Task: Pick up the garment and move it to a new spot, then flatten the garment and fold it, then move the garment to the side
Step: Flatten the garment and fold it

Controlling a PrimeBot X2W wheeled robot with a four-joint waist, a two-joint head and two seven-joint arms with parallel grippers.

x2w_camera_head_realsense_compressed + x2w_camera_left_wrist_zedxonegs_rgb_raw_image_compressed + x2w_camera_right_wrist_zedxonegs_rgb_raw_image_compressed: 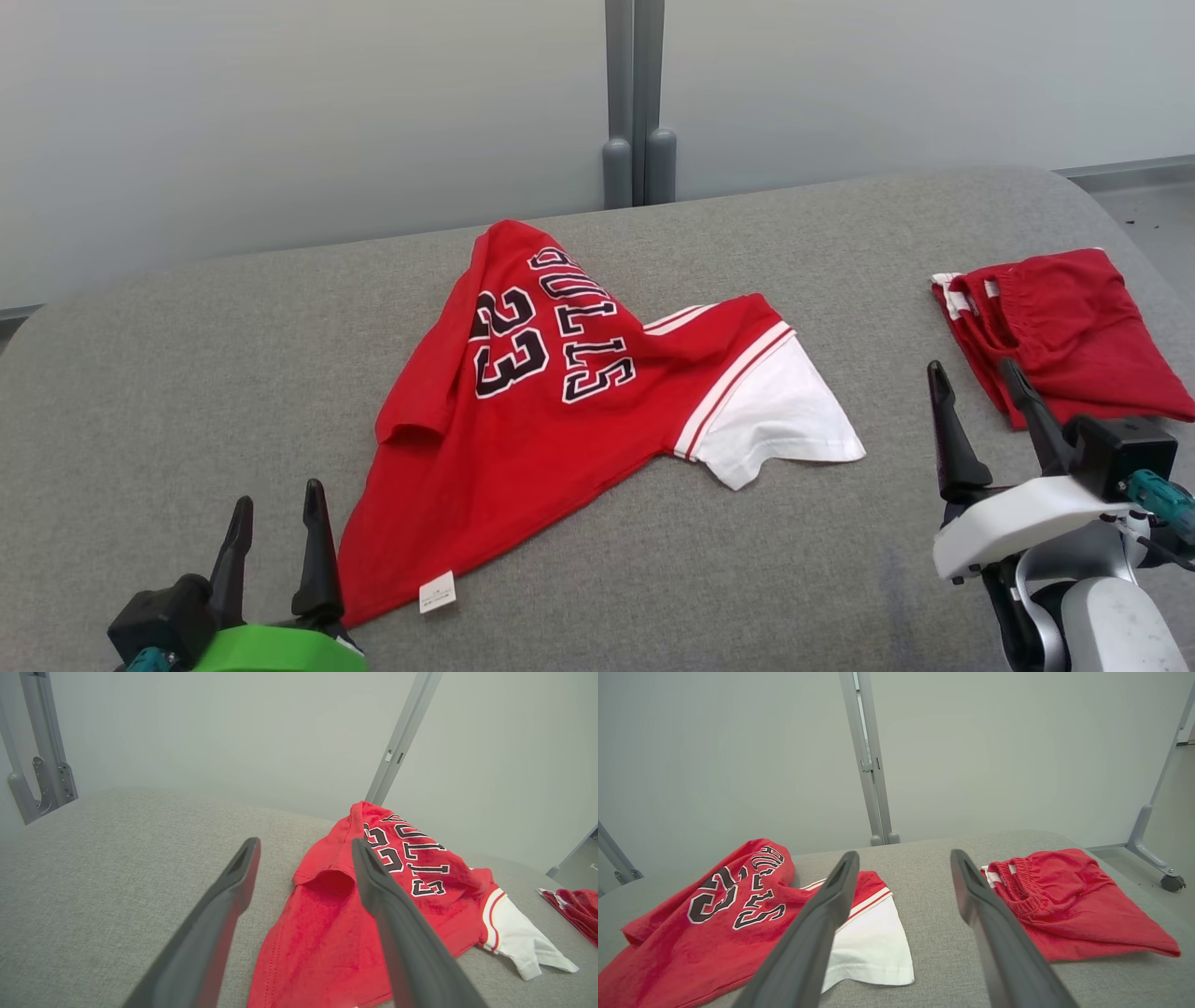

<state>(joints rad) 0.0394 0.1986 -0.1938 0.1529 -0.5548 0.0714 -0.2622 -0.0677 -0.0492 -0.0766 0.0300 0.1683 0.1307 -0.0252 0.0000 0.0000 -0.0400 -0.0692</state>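
**Jersey loose on the pad, both grippers empty**

Left gripper [277, 499]: fingers spread, nothing between them. The red jersey [560, 401] lies crumpled on the grey pad [187, 355], its hem corner just beside the right finger. From there it runs ahead and rightward.

Right gripper [973, 373]: fingers spread, empty. The jersey's white sleeve [784, 411] lies left of its left finger. Folded red shorts [1064, 327] lie just beyond its right fingertip.

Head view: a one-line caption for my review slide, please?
Crumpled red jersey on grey padded surface, folded red garment at right; left hand and right hand open, holding nothing.
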